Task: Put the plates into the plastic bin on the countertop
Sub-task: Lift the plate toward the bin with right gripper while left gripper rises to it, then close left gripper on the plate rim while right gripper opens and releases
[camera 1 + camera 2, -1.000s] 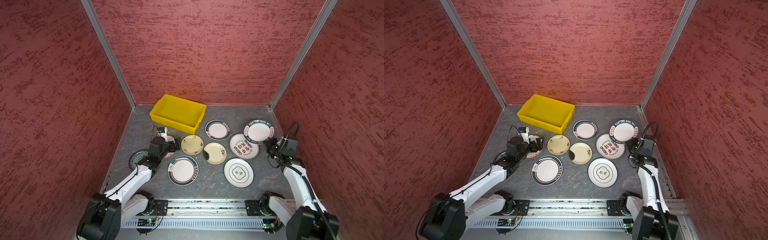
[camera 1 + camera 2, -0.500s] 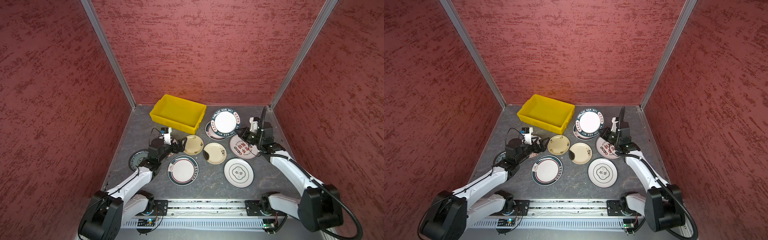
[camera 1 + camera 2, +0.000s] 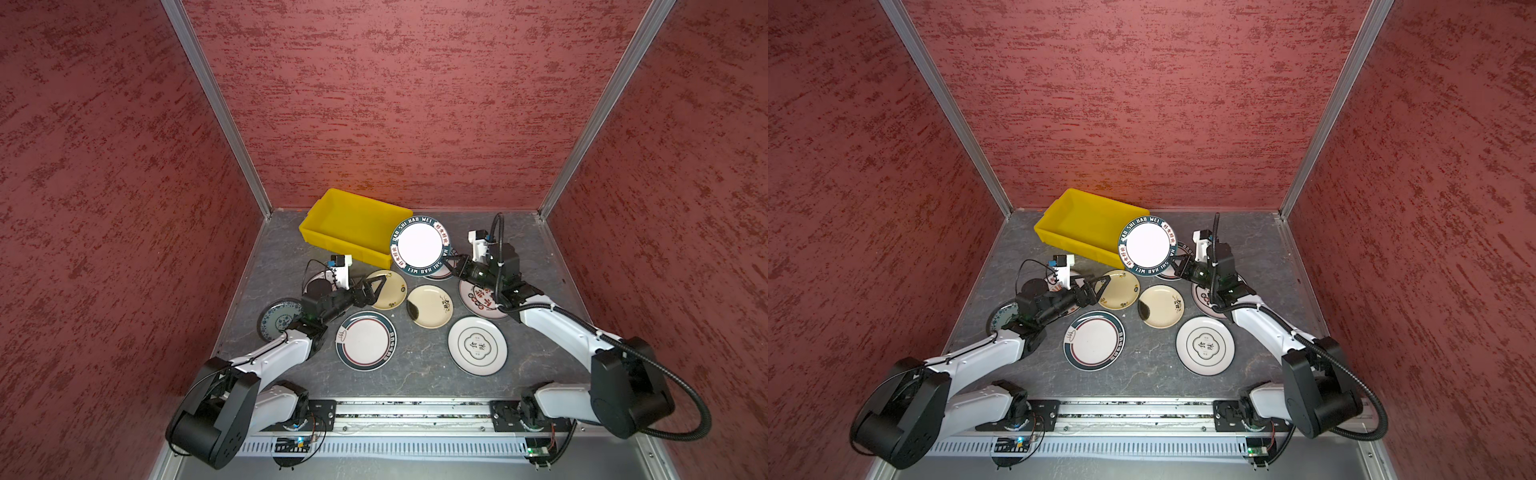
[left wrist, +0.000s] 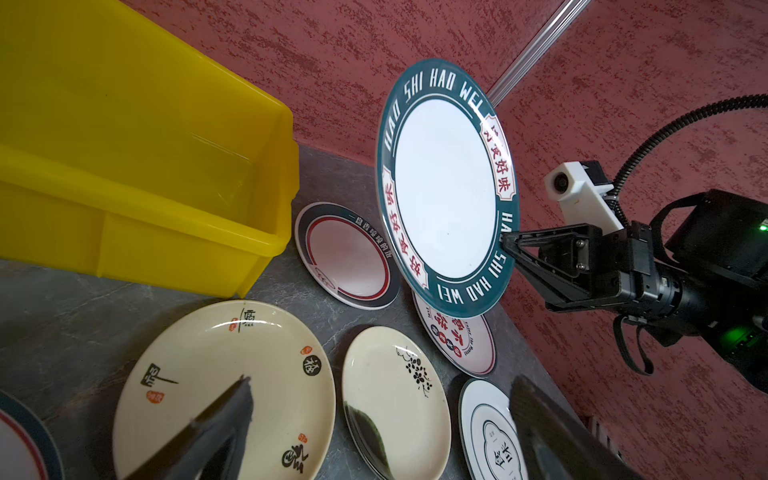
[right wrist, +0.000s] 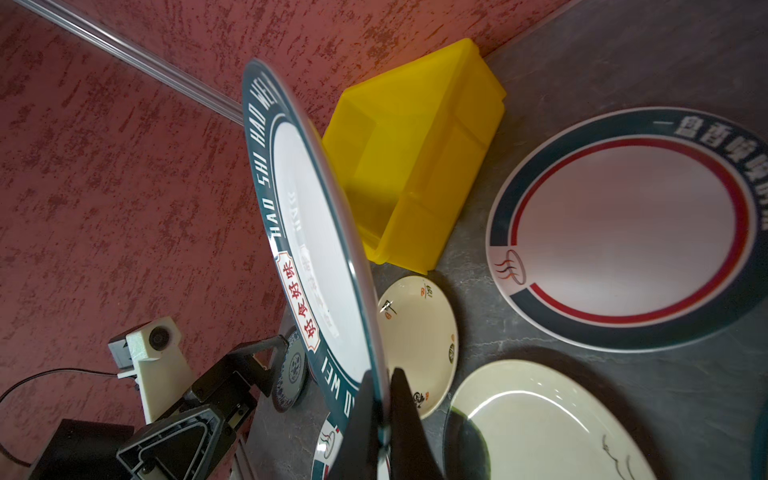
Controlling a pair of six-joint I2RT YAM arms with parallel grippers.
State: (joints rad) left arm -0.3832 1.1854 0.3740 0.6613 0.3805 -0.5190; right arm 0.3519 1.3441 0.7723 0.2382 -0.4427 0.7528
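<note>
Since a second ago, the right arm has swung in from the far right edge, carrying the teal plate (image 3: 419,245) up and toward the bin (image 3: 332,241), while the left arm has edged forward over a cream plate (image 3: 395,291).

No plate is in the bin yet: the left wrist view shows its inside bare. We count eight other plates flat on the bench (image 3: 415,374), so we judge the task barely begun, with the first delivery under way.

Our right end effector (image 3: 446,261) is clamped on the teal plate's near rim, and the plate stands tilted steeply, almost on edge. It hangs above the bench just beside the bin's near right corner, apparently not yet over the opening. Our left end effector (image 3: 376,289) is spread wide, holding nothing, above the cream plate.
</note>
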